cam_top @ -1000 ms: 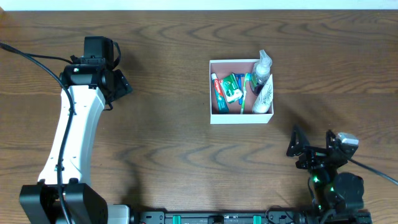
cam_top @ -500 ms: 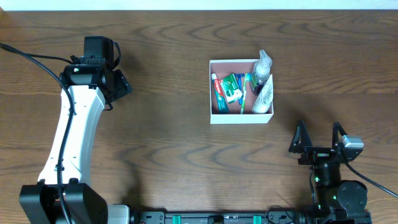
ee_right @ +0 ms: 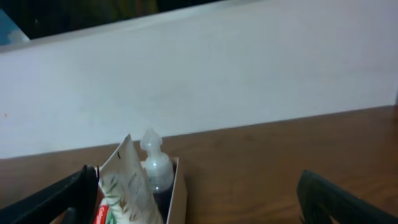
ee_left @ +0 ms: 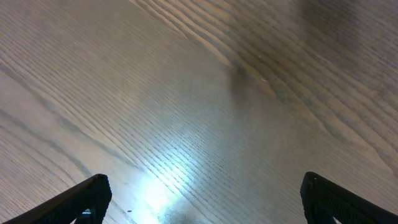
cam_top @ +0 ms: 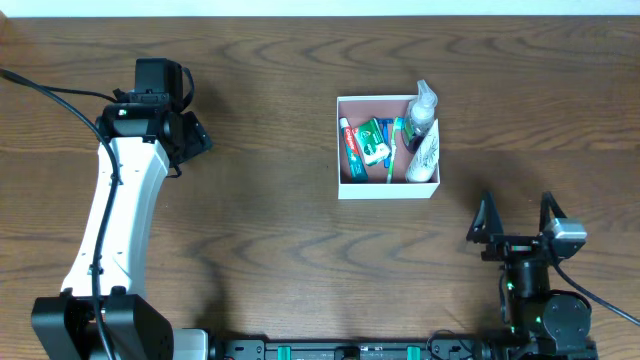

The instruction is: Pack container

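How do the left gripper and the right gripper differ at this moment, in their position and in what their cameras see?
The left gripper is at the table's far left, away from the container; the right gripper sits near the front edge, right of the container. The left wrist view shows only bare wood; the right wrist view shows the container with a bottle and a packet. Both are open and empty.

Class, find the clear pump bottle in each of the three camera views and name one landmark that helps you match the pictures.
Overhead: the pump bottle stands in the container's far right corner, right of centre.
Left wrist: not in it; only bare table and fingertips.
Right wrist: bottom left, beside the white leaf-print pouch.
Shared landmark: that pouch, against the bottle in both views that show it.
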You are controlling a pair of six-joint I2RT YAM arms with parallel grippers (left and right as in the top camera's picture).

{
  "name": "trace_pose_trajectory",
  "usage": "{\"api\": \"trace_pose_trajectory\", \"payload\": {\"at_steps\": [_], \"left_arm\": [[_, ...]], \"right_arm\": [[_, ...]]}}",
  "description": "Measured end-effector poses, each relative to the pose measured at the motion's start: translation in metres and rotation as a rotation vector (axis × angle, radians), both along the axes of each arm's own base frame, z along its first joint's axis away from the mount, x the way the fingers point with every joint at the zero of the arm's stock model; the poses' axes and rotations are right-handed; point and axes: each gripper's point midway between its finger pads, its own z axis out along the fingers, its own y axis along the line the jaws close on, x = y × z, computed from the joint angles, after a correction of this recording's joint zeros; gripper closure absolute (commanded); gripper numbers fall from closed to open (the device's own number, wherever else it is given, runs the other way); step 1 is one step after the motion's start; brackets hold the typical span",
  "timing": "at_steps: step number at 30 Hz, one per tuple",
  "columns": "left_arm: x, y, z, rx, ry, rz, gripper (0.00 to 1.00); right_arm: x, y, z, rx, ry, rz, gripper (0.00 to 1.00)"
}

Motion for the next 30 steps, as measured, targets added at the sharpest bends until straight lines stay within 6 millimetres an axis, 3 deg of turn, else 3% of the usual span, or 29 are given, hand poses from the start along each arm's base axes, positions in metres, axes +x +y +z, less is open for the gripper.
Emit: {"api": "trace_pose_trajectory", "payload": {"at_steps": [4, 12, 24, 30], "left_arm": [[0.000, 0.000, 0.000, 0.000, 0.000, 0.000, 0.02], [0.000, 0.000, 0.000, 0.000, 0.000, 0.000, 0.02], [0.000, 0.000, 0.000, 0.000, 0.000, 0.000, 0.02], [0.000, 0.000, 0.000, 0.000, 0.000, 0.000, 0.02]], "right_arm": [[0.002, 0.001, -0.007, -0.001, 0.010, 0.005, 0.01], [0.001, 0.001, 0.008, -0.046, -0.075, 0.001, 0.01], [0.007, 0.003, -0.009, -0.065, -0.106, 0.005, 0.01], [0.005, 0.003, -0.001, -0.093, -0.144, -0.002, 0.01]]}}
